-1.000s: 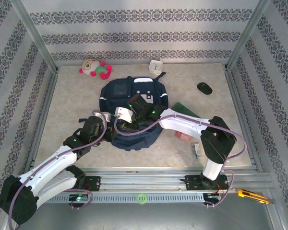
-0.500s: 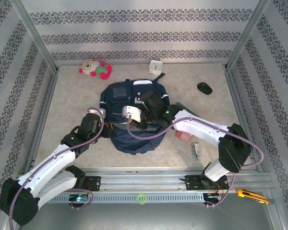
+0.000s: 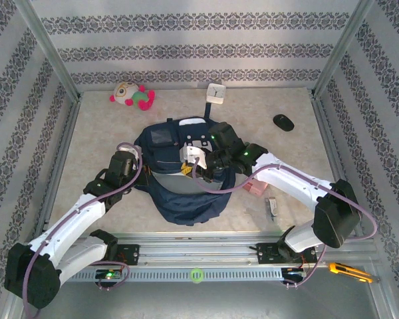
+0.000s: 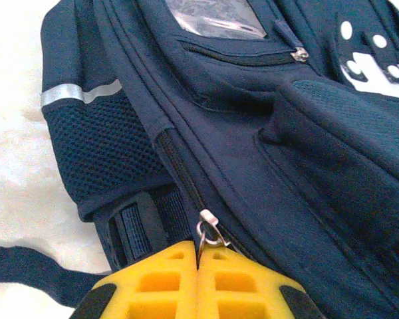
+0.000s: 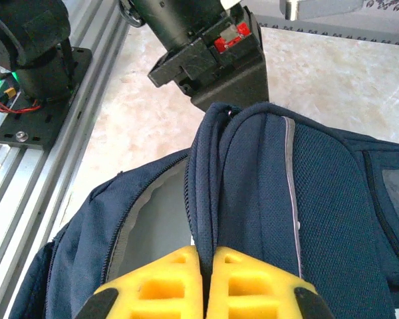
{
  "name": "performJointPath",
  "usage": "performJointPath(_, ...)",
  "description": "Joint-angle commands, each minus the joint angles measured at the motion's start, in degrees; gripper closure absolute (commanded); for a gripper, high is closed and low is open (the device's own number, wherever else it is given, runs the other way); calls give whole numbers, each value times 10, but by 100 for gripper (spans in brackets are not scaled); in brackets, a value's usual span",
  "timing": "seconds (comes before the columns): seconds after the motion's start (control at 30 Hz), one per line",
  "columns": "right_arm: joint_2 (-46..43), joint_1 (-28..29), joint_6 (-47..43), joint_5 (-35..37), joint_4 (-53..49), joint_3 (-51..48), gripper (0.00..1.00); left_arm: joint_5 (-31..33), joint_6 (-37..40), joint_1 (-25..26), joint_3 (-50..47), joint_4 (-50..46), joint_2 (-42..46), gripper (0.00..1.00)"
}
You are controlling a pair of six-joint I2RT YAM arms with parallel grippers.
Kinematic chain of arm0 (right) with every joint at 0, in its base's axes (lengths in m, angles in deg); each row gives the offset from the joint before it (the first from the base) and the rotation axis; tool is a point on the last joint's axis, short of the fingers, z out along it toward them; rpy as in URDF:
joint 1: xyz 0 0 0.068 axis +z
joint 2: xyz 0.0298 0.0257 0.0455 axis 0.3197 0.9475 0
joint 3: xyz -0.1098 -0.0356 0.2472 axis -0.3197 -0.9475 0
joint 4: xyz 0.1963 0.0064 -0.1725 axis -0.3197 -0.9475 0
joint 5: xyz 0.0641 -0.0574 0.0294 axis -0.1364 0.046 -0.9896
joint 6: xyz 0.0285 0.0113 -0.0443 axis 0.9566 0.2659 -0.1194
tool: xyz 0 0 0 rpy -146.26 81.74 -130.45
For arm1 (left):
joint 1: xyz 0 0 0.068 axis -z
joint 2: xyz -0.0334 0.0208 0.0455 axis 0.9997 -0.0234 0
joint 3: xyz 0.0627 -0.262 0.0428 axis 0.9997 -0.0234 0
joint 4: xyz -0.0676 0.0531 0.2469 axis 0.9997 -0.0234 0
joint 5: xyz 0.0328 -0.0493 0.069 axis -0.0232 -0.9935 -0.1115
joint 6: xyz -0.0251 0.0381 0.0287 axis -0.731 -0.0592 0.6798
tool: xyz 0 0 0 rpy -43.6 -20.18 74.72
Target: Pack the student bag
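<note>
Over the last second the right end effector (image 5: 206, 258) has risen over the middle of the student bag (image 3: 186, 199), clamped tight on a raised fold of navy fabric by the opening. The left end effector (image 4: 198, 258), also pinched shut, has come in at the bag's left flank and grips the zipper pull (image 4: 208, 224) at its tips. The bag lies on the desk (image 3: 106, 139) between and under both end effectors, its mouth now showing pale lining, so I judge it is being held open for packing, with nothing inside yet. Counted: one bag; well beyond the left end effector, one plush toy (image 3: 130, 95); beyond the right one, one white box (image 3: 216, 93) and one black mouse (image 3: 283, 121); nearer its arm, one pink item (image 3: 256, 188).
</note>
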Motion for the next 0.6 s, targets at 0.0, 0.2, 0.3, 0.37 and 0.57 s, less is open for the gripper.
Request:
performJointPath(0.0, -38, -3, -13, -74, -7, -7, 100, 55, 14, -31, 12, 20, -25, 100)
performJointPath(0.2, -48, -4, -1, -65, 10, -17, 100, 59, 23, -74, 36, 70, -116, 99)
performJointPath(0.3, -45, -4, 11, -45, 14, -15, 100, 51, 21, -86, 45, 82, -133, 96)
performJointPath(0.37, -42, -5, 21, -24, 26, -18, 100, 50, 18, -87, 50, 84, -135, 96)
performJointPath(0.57, -15, -19, 57, 20, 86, -25, 100, 27, -5, -88, 51, 86, -106, 62)
